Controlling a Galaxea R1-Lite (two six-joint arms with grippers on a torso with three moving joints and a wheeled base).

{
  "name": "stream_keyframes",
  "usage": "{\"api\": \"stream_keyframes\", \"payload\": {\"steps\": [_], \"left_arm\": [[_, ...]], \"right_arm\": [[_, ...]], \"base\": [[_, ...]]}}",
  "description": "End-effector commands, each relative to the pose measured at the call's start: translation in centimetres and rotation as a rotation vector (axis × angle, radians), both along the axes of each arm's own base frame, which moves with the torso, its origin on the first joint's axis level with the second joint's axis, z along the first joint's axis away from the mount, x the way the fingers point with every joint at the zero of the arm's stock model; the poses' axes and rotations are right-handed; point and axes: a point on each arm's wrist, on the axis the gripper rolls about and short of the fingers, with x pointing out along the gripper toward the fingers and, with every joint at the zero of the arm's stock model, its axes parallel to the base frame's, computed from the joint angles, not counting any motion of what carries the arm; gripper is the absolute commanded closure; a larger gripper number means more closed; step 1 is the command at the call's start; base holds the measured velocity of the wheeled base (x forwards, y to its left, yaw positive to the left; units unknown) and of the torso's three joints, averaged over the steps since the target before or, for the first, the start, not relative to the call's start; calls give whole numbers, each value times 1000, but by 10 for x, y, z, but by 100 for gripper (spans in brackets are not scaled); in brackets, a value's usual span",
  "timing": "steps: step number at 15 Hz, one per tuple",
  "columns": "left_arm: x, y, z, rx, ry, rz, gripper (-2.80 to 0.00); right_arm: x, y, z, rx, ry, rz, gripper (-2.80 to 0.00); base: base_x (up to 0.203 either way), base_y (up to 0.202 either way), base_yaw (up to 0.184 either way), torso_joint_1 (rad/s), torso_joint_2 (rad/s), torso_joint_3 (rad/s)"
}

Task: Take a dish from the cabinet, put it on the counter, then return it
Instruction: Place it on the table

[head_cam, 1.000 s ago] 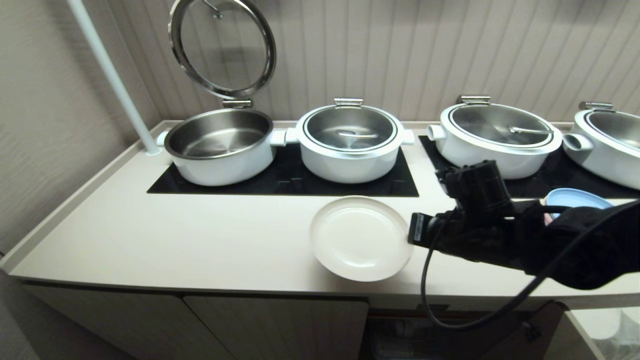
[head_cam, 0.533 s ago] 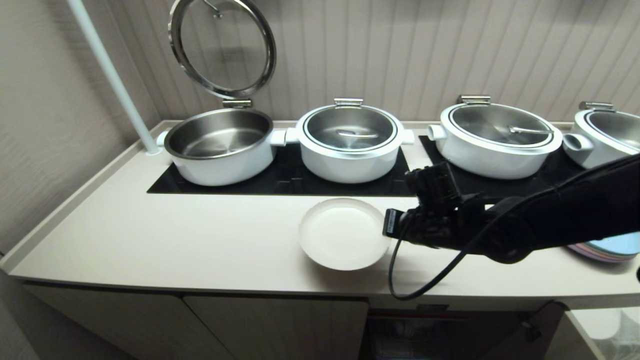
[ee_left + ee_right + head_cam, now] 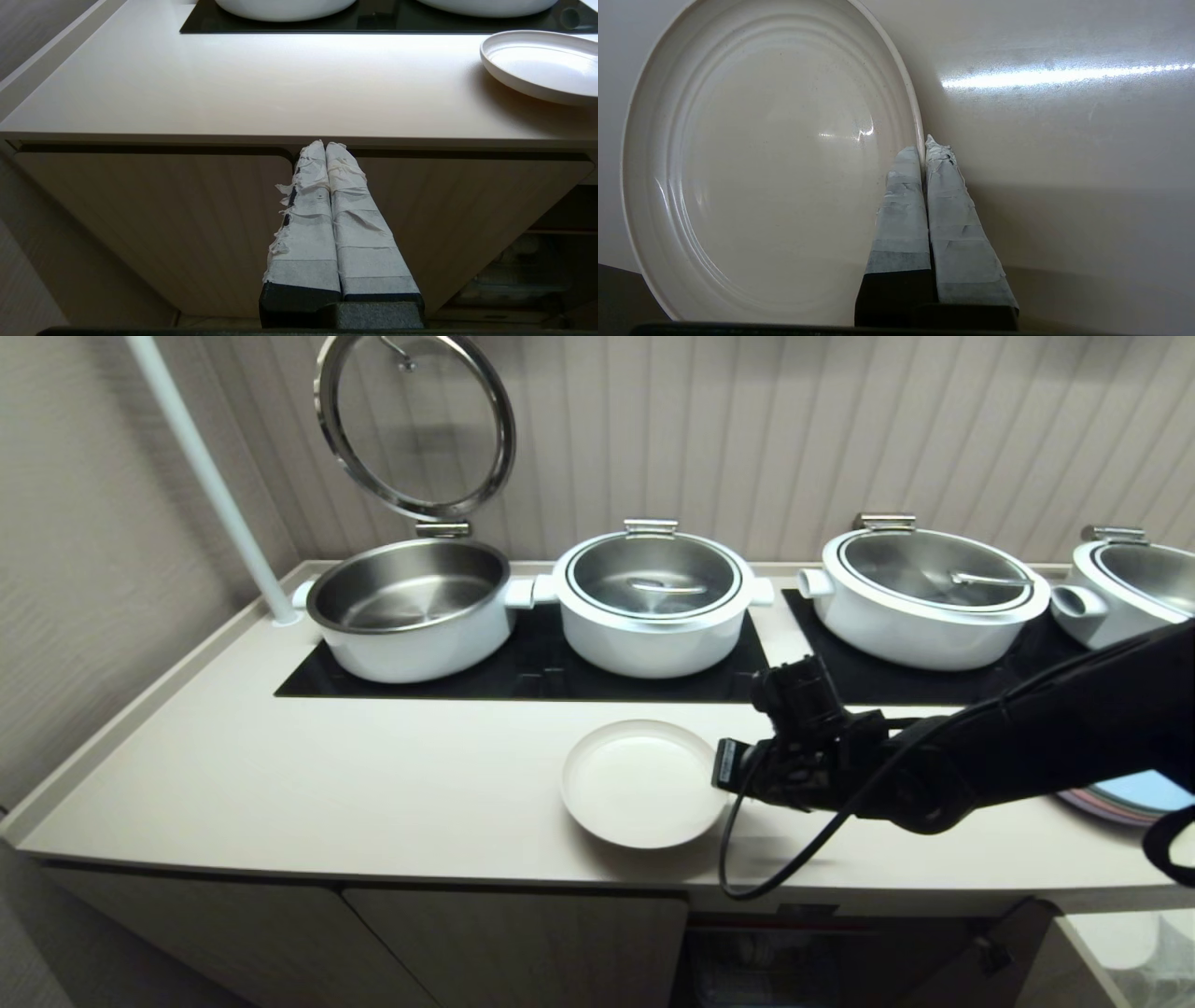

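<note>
Over on the left, the left gripper (image 3: 327, 145) hangs low in front of the cabinet (image 3: 163, 224), its taped fingers (image 3: 306, 210) pressed together on nothing, parked out of the way, I'd say. Above it the counter (image 3: 327, 775) runs pale and smooth with a slightly raised rim, and a white pole (image 3: 210, 476) rises at its back corner. Set into it is a black glass panel (image 3: 551, 677) carrying an open pot (image 3: 411, 611) with its round lid (image 3: 415, 425) tipped up, then a closed pot (image 3: 653, 602) beside it. In front of these, near the counter's front edge, the dish (image 3: 642, 782) looks level and seems to be still a little above the surface, with a shadow showing underneath. The right gripper (image 3: 924, 144) has its fingers (image 3: 901, 205) clamped on the dish's right rim, one inside and one outside, a hold that would keep a shallow plate flat while it is lowered. I'd judge the setting-down nearly done and the release not yet made. Further right stand two more lidded pots (image 3: 934, 593) on a second dark panel, with a pastel plate stack (image 3: 1134, 798) peeking out behind the arm. Ribbed beige panelling lines the wall.
</note>
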Motion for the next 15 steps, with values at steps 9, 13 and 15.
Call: {"api": "stream_keyframes", "payload": {"steps": [9,13,15], "left_arm": [[0,0,0,0,0,0,0],[0,0,0,0,0,0,0],[0,0,0,0,0,0,0]], "right_arm": [[1,-1,-4,-8,8,-12,0],[0,-2,-6,-14,14,-14,0],[-2,-3,-8,-19,21,-14,0]], "base": [[0,0,0,0,0,0],[0,0,0,0,0,0],[0,0,0,0,0,0]]}}
